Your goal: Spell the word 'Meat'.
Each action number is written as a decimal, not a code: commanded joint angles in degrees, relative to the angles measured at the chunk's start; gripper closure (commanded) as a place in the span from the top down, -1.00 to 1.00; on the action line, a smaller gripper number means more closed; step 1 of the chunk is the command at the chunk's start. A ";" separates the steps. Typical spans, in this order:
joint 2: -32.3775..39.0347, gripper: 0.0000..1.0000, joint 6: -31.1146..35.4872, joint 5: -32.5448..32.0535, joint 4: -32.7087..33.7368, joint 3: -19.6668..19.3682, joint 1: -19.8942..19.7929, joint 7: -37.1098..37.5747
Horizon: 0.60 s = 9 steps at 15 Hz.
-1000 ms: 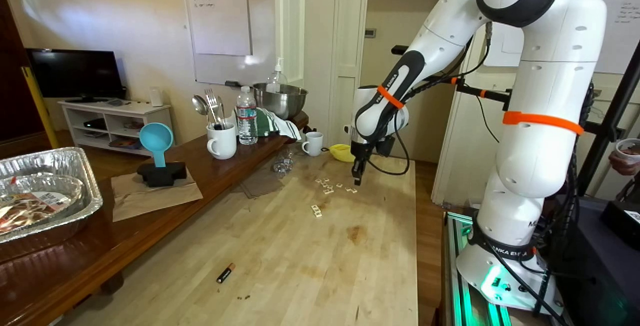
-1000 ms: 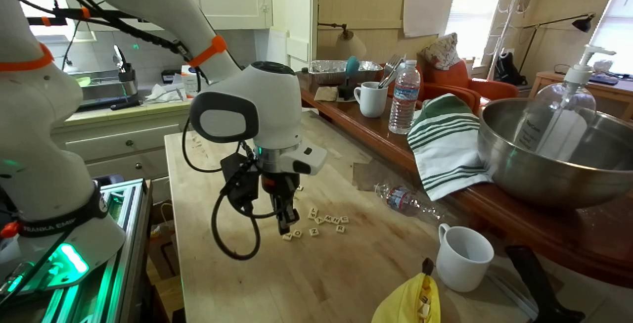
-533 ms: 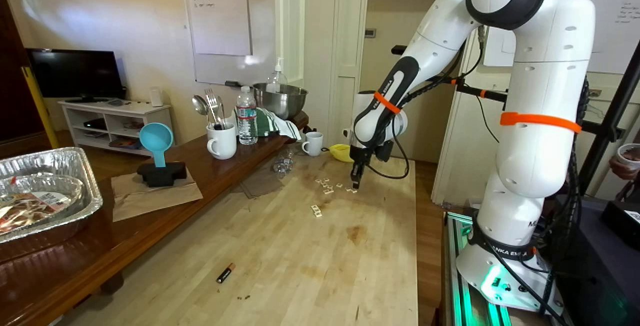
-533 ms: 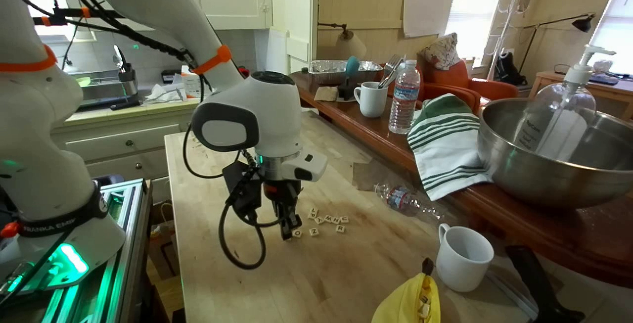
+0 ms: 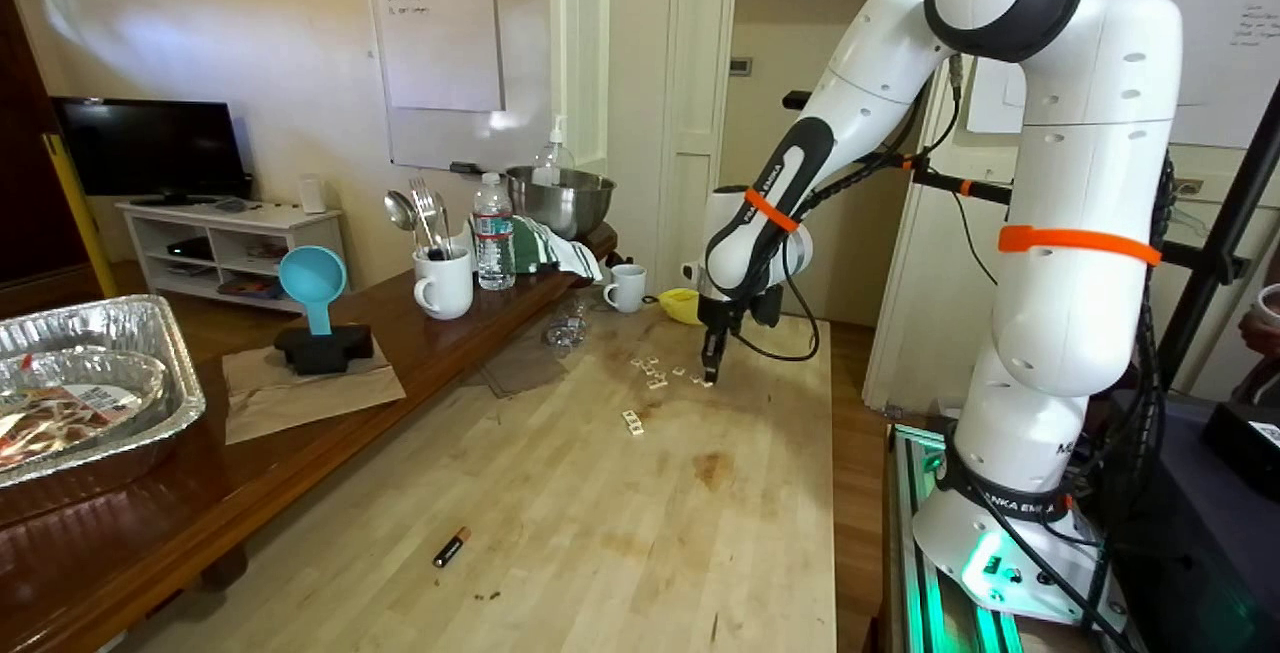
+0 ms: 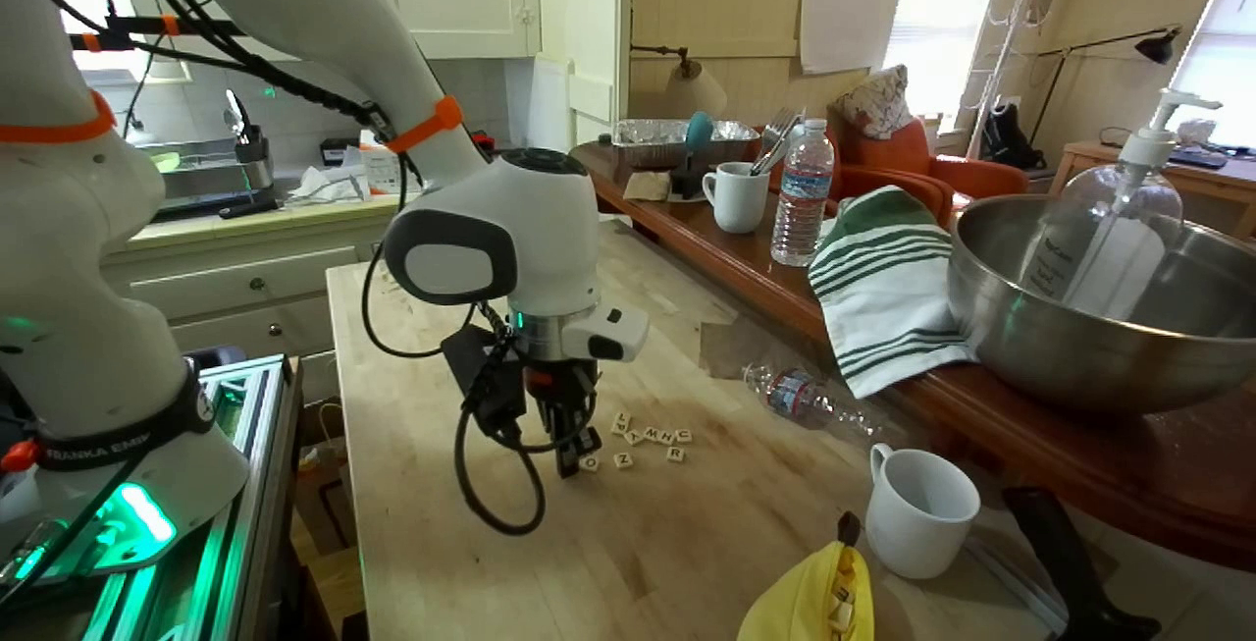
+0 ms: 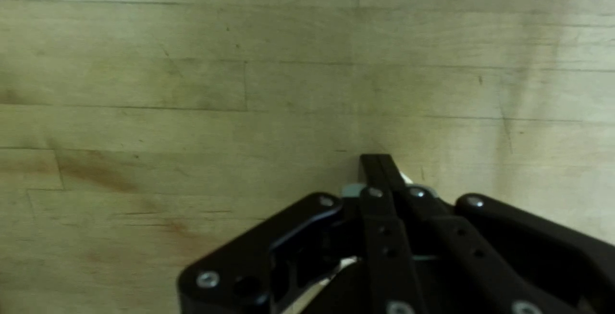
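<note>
Tabletop [image 6: 589,562] w/ letter tiles [image 6: 652,435]; claw [image 7: 376,160] tips tog., beside O tile [image 6: 589,463]; contact unclear

I look along a pale wooden table [image 5: 560,533], its planks marked by a brown stain [image 5: 713,470]. Small letter tiles [image 6: 675,454] lie scattered toward one end, a short row [image 5: 632,422] of them slightly apart. A white mug [image 6: 917,528] stands at that end with a yellow pouch [image 6: 810,597] near it; a plastic bottle [image 6: 797,395] lies on its side near a brown sheet [image 6: 724,350]. A battery [image 5: 451,547] lies well apart.
</note>
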 commanded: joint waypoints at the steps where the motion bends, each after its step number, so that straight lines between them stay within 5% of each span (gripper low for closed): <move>1: 0.51 -1.00 -1.26 1.11 0.07 2.70 -0.68 -5.72; 9: 1.40 -1.00 -0.44 -3.16 1.41 5.29 1.49 -9.81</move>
